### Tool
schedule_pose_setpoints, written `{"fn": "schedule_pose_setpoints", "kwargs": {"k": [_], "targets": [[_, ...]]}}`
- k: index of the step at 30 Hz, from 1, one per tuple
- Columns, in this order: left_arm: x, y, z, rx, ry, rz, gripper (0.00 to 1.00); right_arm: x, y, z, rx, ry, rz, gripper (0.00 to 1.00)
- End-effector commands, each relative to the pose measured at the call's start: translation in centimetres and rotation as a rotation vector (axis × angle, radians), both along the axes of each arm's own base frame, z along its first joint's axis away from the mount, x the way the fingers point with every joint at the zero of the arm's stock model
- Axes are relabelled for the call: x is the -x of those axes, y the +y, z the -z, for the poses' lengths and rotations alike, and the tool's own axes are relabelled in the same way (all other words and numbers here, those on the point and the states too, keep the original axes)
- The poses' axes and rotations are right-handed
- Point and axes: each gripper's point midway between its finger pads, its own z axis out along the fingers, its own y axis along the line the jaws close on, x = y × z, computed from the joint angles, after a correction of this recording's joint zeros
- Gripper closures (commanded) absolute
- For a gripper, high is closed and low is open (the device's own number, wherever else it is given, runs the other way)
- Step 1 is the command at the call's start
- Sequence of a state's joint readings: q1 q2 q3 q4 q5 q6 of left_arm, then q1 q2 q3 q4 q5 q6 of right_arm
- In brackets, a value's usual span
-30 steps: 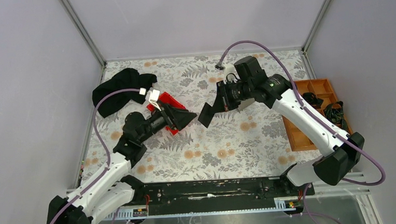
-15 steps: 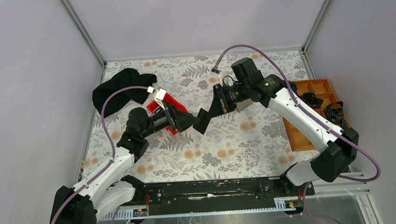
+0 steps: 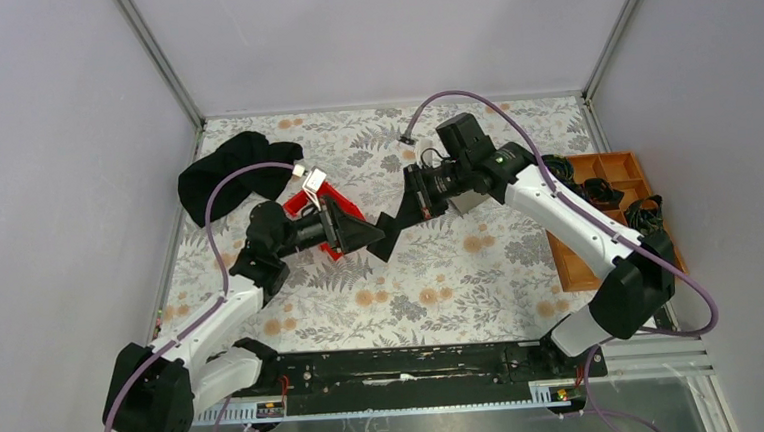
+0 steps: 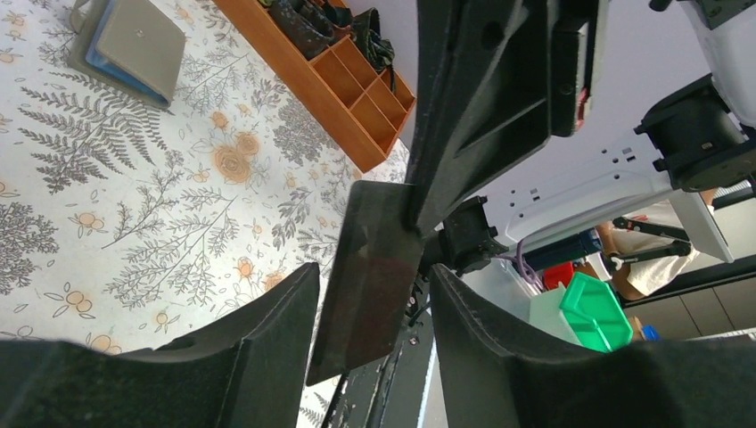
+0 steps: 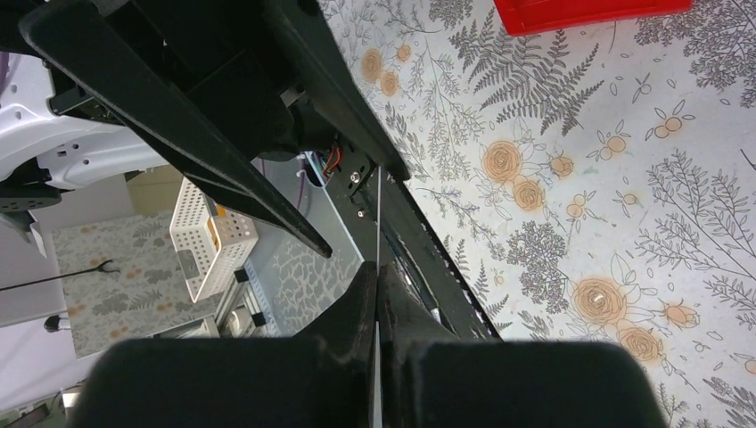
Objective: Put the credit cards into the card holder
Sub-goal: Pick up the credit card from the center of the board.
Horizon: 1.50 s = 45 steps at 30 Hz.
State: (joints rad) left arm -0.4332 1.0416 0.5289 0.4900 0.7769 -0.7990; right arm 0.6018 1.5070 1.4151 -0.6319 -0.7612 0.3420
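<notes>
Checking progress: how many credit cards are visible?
2: dark card in the right end effector, light blue card in the card holder. Others may be hidden.

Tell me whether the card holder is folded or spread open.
Folded: the left wrist view shows the card holder lying flat, its grey flap closed over a light blue card, only the card's edge showing.

Black cloth lies near the red bin; orange tray sits far right.
</notes>
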Motion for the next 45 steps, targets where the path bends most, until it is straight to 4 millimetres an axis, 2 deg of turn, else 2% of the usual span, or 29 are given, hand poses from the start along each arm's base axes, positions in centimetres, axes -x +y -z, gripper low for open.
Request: {"fn": "schedule_pose_setpoints", "kwargs": {"k": [1, 5, 9, 15, 21, 25, 28, 31, 35, 45], "targets": [[0.5, 0.2, -2.7, 0.054, -0.079, 0.06, 0.48, -0.1, 0.7, -1.0, -0.06, -0.005, -0.029, 1.0], [0.8, 0.6, -2.4, 0.062, -0.065, 0.071, 0.57, -0.2, 0.8, -1.1, -0.081, 0.008, -0.038, 1.0], [1.1, 0.8, -2.1, 0.07, -0.049, 0.086, 0.71, -0.4, 0.9, -1.2, -0.094, 0.019, -0.044, 1.0], [1.7, 0.9, -1.8, 0.083, -0.027, 0.113, 0.8, -0.6, 1.1, -1.8, -0.134, 0.032, -0.052, 1.0], [2.2, 0.9, -2.0, 0.11, -0.014, 0.143, 1.0, -1.2, 1.4, -2.4, -0.173, 0.047, -0.051, 1.0], [2.2, 0.8, -2.2, 0.134, -0.006, 0.146, 1.0, -1.6, 1.5, -3.0, -0.188, 0.034, -0.049, 0.97], [1.6, 0.9, -2.1, 0.14, -0.001, 0.108, 1.0, -2.1, 1.3, -3.2, -0.177, -0.003, -0.03, 0.77], [0.5, 1.1, -2.1, 0.144, -0.001, 0.038, 1.0, -2.7, 1.1, -3.3, -0.164, -0.043, 0.004, 0.64], [-0.5, 1.4, -2.7, 0.184, 0.0, -0.033, 1.0, -3.1, 0.9, -3.0, -0.159, -0.069, 0.042, 0.59], [-2.6, 2.1, -4.7, 0.31, 0.012, -0.156, 1.0, -3.6, 0.4, -2.3, -0.164, -0.12, 0.12, 0.56]]}}
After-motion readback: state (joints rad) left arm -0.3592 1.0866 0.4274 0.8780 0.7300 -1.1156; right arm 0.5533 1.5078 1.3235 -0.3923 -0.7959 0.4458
